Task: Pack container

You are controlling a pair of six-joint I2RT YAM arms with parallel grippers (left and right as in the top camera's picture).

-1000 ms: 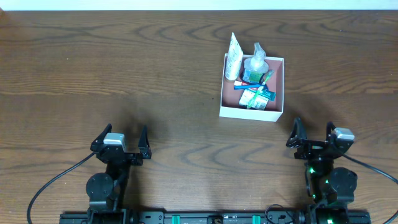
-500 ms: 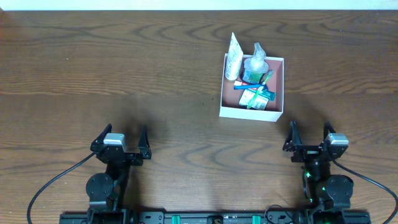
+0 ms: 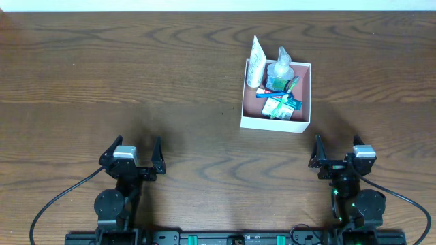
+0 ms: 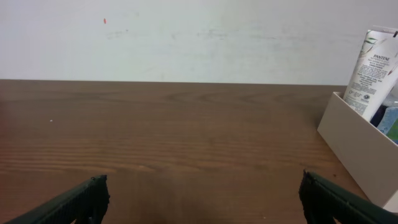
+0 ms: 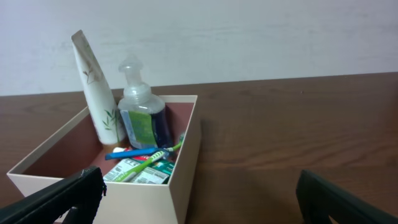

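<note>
Wood-grain table (image 3: 136, 82) (white wall (image 4: 186, 37) behind)

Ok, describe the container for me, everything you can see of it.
The container is a square, shallow, open-topped box, white outside, dusty pink inside. It sits flat on the wooden table, ahead of the open right gripper, untouched. Inside: a white tube leaning in a far corner, a clear bottle, toothbrushes, small packets.

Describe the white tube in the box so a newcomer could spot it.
On the right half of the wooden table sits a white box, pink inside. A white tube stands in its far left corner, poking above the rim. Unlike the clear bottle beside it, it is opaque and flat-topped.
</note>
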